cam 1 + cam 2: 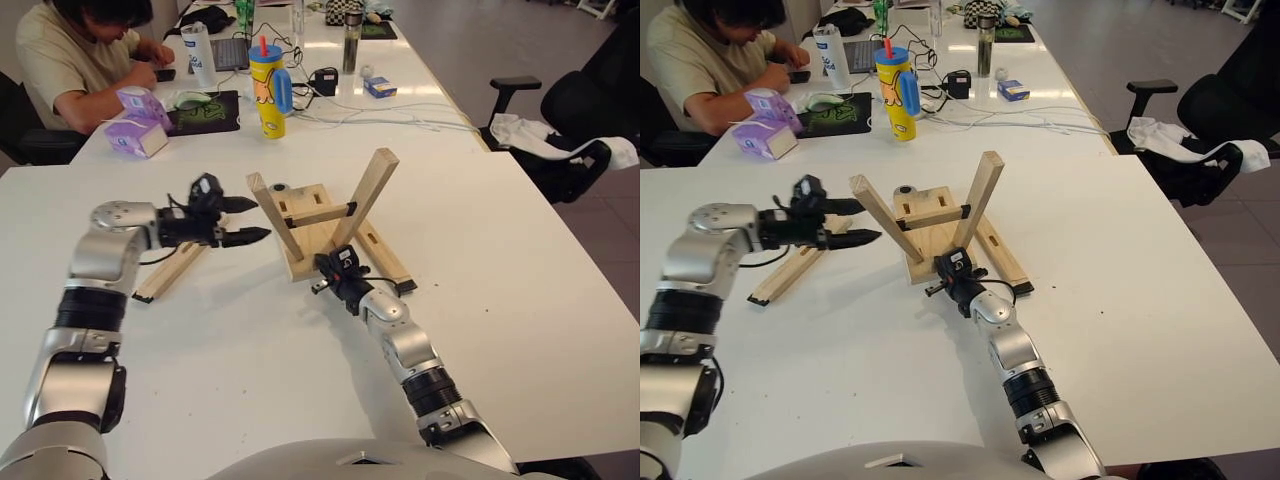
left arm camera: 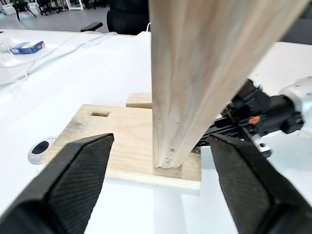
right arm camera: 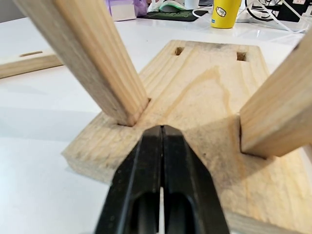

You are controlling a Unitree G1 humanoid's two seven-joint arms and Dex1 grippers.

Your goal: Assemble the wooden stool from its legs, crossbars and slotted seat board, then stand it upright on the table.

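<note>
The slotted seat board [image 1: 308, 243] lies flat on the white table with two legs standing in it, the left leg [image 1: 274, 215] and the right leg [image 1: 366, 194], joined by a crossbar [image 1: 318, 214]. My left gripper [image 1: 261, 219] is open just left of the left leg; in the left wrist view that leg [image 2: 195, 73] stands between its fingers [image 2: 73, 180] without touching them. My right gripper [image 3: 162, 130] is shut, its tips resting on the board's near edge [image 3: 204, 83] between the two legs. Another leg [image 1: 386, 262] lies along the board's right side.
A loose wooden piece [image 1: 168, 274] lies on the table under my left arm. Farther back are a yellow cup [image 1: 268, 92], a purple box [image 1: 136, 136], cables and a seated person. A chair [image 1: 570, 120] stands past the table's right edge.
</note>
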